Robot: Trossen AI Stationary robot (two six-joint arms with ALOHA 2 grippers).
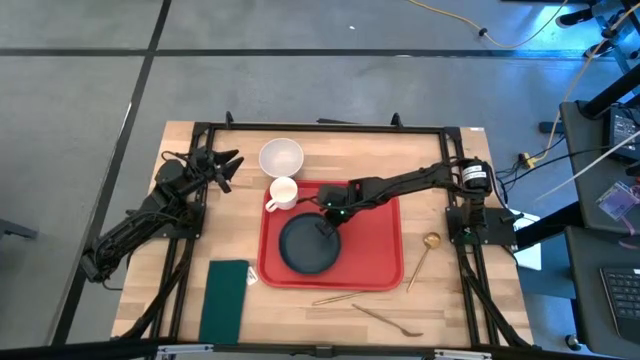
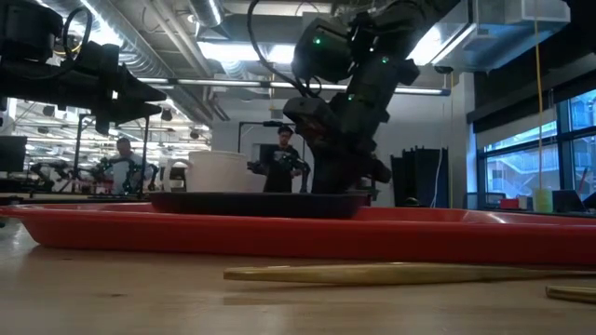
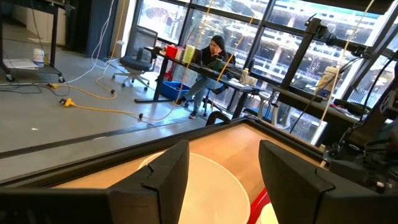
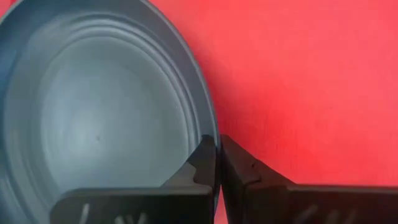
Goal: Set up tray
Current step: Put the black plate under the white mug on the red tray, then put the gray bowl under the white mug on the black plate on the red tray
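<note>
Right claw [image 4: 218, 163] pinches the dark plate's [image 4: 93, 118] rim on tray [image 4: 311, 74].

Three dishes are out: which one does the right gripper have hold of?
The dark plate on the red tray: the right gripper is pinched on its rim. The white bowl and white mug stand untouched beyond it.

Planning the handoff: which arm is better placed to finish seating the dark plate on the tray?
Right. Its claw is shut on the dark plate rim, over the tray; the left claw waits open beside the white bowl.
</note>
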